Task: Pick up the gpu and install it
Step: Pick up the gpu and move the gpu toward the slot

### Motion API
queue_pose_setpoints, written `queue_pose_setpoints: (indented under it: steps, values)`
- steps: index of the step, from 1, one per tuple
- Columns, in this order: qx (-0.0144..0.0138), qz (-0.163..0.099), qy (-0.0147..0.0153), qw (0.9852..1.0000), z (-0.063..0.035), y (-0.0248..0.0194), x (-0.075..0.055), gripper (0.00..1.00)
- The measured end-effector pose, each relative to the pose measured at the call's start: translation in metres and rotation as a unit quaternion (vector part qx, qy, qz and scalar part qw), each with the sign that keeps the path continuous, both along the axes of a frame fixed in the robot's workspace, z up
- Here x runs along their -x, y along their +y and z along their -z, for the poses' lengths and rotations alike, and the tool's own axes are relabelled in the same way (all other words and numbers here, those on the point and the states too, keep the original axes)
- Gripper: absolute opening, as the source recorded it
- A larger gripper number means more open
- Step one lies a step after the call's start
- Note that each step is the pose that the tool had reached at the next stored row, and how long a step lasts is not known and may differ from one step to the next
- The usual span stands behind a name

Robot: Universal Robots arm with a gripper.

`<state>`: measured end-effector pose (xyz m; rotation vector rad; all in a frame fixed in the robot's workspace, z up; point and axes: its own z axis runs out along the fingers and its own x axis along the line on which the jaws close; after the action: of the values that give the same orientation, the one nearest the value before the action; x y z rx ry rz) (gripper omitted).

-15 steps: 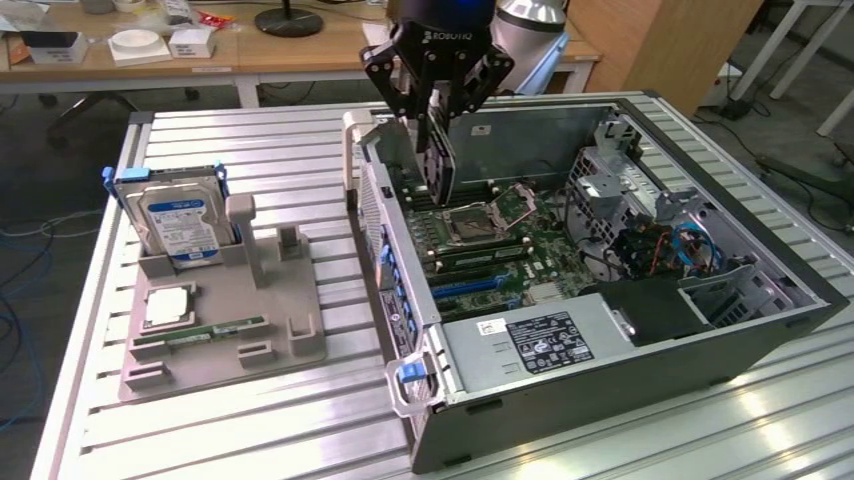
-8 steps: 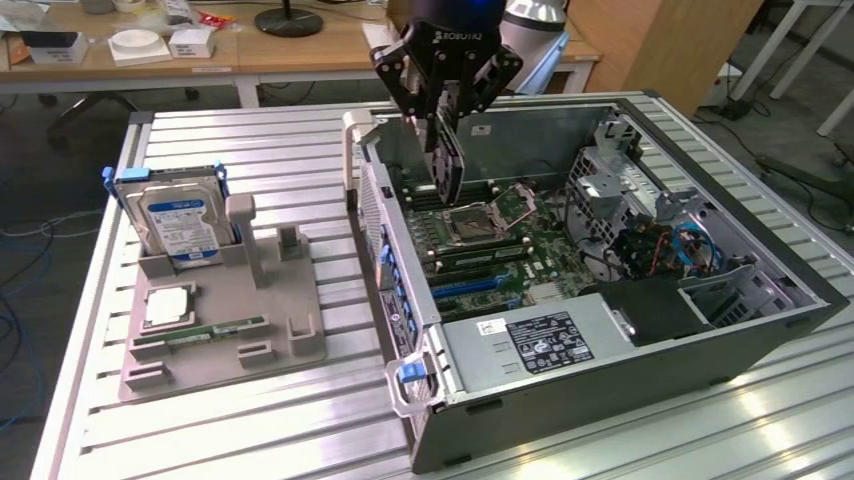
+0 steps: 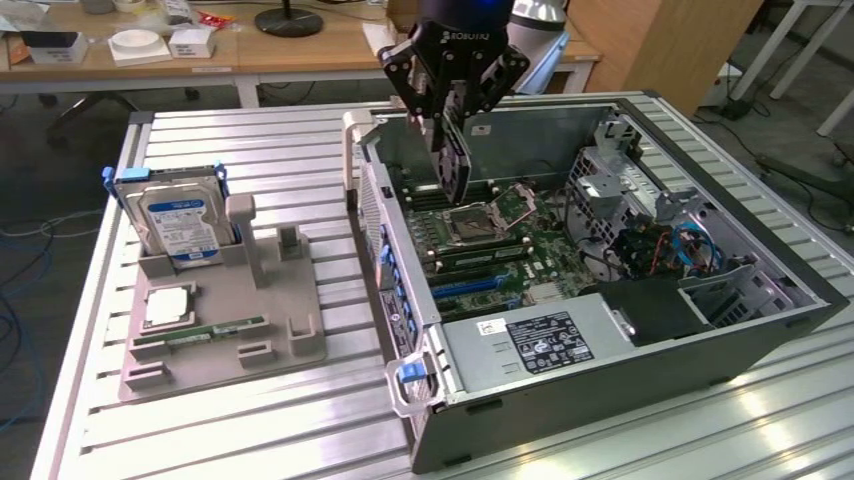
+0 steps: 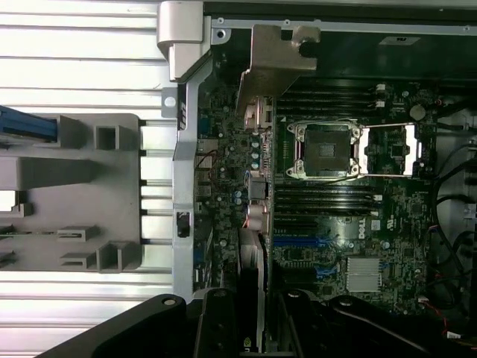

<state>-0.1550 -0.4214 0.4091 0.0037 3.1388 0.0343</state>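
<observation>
My gripper (image 3: pixel 451 118) hangs over the open computer case (image 3: pixel 767 335), shut on the gpu (image 3: pixel 451 165). The gpu is a thin dark card held on edge, and its lower end reaches down beside the case's rear wall, above the motherboard (image 3: pixel 514 250). In the wrist view I look down the card's edge: the gpu (image 4: pixel 254 195) runs from my gripper (image 4: pixel 253 332) to its silvery bracket (image 4: pixel 279 52). It sits over the board strip between the rear wall and the CPU socket (image 4: pixel 326 149). Whether it touches the board I cannot tell.
A grey fixture tray (image 3: pixel 267 300) lies at the exterior view's left. It holds an upright blue-labelled hard drive (image 3: pixel 180 225), a CPU chip (image 3: pixel 170 305) and a green memory stick (image 3: pixel 200 332). A power supply (image 3: pixel 541 345) and cables (image 3: pixel 667 250) fill the case's near and right parts.
</observation>
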Motion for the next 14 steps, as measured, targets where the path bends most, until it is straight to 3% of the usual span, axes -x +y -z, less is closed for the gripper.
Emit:
queue_pose_setpoints:
  steps: [14]
  values:
    - [0.0000,0.000,0.0000,1.0000,0.0002,0.0000,-0.013,0.26]
